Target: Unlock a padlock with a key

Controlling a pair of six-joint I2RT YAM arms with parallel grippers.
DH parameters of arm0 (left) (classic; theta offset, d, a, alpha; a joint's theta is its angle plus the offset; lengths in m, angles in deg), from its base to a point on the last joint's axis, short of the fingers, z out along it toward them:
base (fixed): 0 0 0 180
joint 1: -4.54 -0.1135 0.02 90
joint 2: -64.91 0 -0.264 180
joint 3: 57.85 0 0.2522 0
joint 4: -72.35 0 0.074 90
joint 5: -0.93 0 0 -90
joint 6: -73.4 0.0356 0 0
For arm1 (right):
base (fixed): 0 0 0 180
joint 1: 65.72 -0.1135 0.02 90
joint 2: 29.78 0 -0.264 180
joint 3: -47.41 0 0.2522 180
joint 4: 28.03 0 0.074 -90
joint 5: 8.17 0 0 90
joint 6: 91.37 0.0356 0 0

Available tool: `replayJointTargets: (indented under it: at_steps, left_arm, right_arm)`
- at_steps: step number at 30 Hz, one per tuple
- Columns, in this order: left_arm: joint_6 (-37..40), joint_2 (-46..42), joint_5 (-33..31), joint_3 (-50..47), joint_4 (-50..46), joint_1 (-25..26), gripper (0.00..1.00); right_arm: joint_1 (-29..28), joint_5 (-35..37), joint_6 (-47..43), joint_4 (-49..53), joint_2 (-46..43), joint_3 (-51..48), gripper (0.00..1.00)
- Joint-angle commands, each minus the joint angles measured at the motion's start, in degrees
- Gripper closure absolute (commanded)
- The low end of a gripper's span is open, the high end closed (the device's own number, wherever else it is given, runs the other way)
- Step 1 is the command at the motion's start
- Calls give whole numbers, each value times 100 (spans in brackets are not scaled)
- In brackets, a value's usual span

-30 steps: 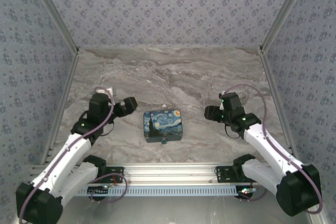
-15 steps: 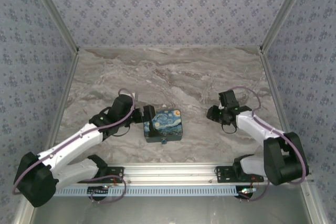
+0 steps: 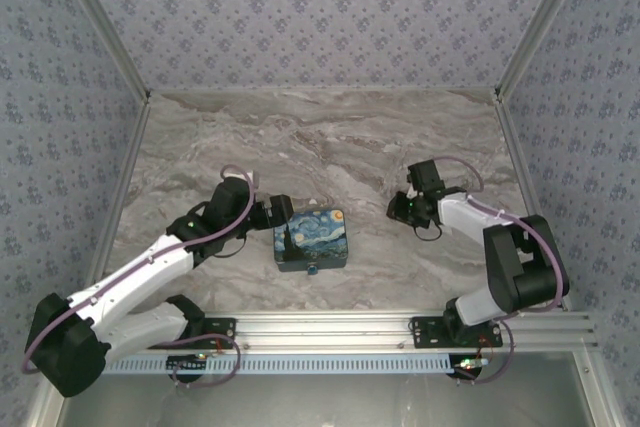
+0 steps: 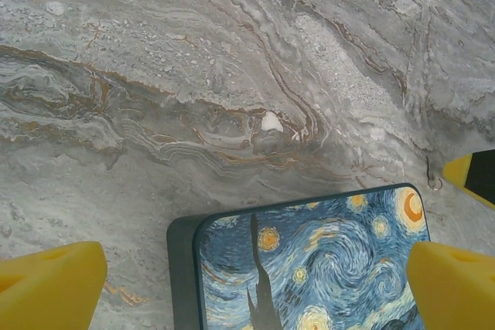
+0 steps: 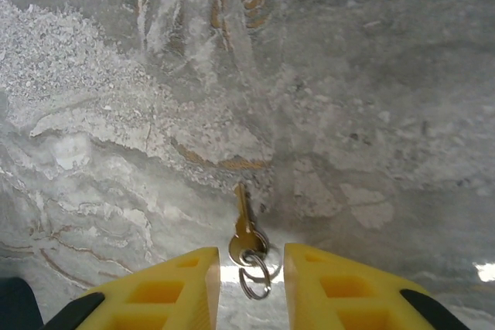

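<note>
grey marble tabletop (image 3: 330,137), patterned walls (image 3: 320,7); left jaws spread over painted box (image 4: 325,268); right jaws parted, flanking key (image 5: 243,226).

Probably a lab test booth; wallpapered panels (image 3: 320,17) and an aluminium rail (image 3: 330,327) frame a marble-look tabletop (image 3: 330,137).

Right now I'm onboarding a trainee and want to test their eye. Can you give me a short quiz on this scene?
1. True or false: the key lies flat on the table, at the right pincer.
2. The left pincer hangs over: A) the key, B) the box, C) the far wall.
3. Fill in: both pincers are ____.

Key: 1 true; 2 B; 3 open.
</note>
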Motion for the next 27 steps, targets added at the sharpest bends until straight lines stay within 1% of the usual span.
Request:
replayJointTargets:
  at_steps: [1,4,19,27]
  left_arm:
    - [-42,-116,-93,143,-74,39,1]
    - [-59,-131,-97,158,-82,39,1]
    - [-55,-129,-105,166,-135,39,0]
    - [-35,-159,-156,166,-203,36,1]
  right_arm:
    - [-79,52,-50,111,147,185,71]
    - [-128,204,-59,213,198,196,72]
    - [-189,455,-162,354,508,252,76]
    - [-305,489,-232,459,798,376,82]
